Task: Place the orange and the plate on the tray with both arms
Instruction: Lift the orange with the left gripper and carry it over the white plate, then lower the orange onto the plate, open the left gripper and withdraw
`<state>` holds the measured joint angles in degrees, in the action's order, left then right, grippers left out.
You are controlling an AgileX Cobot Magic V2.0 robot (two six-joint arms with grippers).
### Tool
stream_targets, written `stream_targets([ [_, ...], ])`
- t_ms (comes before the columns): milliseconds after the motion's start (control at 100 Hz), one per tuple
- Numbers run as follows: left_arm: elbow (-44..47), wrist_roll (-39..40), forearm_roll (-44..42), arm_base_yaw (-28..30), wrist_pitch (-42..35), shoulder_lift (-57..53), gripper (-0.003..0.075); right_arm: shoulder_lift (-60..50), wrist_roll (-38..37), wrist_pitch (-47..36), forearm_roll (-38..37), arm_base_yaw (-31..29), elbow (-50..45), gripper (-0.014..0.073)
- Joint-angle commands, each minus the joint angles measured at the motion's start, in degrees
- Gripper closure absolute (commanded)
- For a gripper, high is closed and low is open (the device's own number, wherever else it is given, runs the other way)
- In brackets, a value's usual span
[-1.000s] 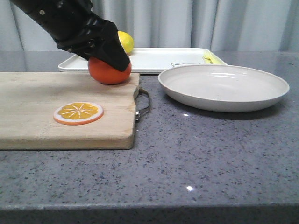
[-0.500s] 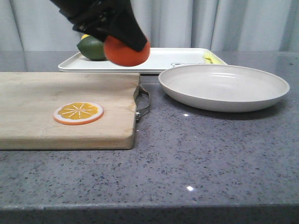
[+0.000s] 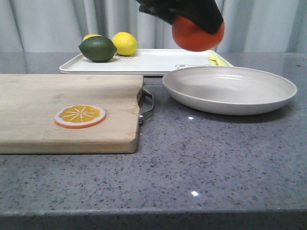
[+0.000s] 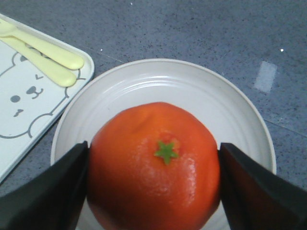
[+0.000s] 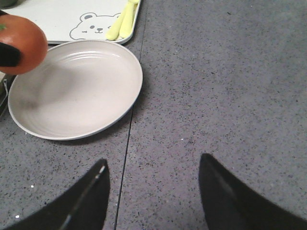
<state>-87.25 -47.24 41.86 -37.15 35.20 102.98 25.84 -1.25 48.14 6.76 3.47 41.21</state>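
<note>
My left gripper [image 3: 199, 29] is shut on the orange [image 3: 197, 34] and holds it in the air above the left part of the off-white plate [image 3: 230, 88]. In the left wrist view the orange [image 4: 154, 165] sits between both fingers with the plate [image 4: 192, 81] right under it. The white tray [image 3: 158, 61] lies behind the plate; its bear print shows in the left wrist view [image 4: 24, 103]. My right gripper [image 5: 152, 165] is open and empty over the bare counter, apart from the plate [image 5: 76, 91]; the held orange [image 5: 21, 44] shows there too.
A wooden cutting board [image 3: 67, 110] with an orange slice [image 3: 80, 116] lies at the left. A green lime [image 3: 98, 49] and a yellow lemon [image 3: 124, 43] sit on the tray's left end. Pale yellow utensils [image 5: 122, 21] lie on the tray's right end.
My left gripper lifted the orange off the cutting board and carried it right, from the board's far corner to above the plate. The lime and lemon came into view.
</note>
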Motion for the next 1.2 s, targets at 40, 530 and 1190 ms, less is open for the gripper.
stream_targets([
  [40,-1.97,-0.14,1.99,-1.76,-5.47,-0.10,0.0580,0.83,0.51,-4.36,0.33,-0.01,1.92,0.0165],
  [530,-3.99,-0.14,2.63,-4.90,-9.62,6.31,0.0575,0.83,0.51,-3.23,0.33,-0.01,1.92,0.0165],
  [1190,-4.10,-0.14,2.63,-4.90,-8.41,5.85,0.0143,0.83,0.51,-3.94,0.33,-0.01,1.92,0.0165],
])
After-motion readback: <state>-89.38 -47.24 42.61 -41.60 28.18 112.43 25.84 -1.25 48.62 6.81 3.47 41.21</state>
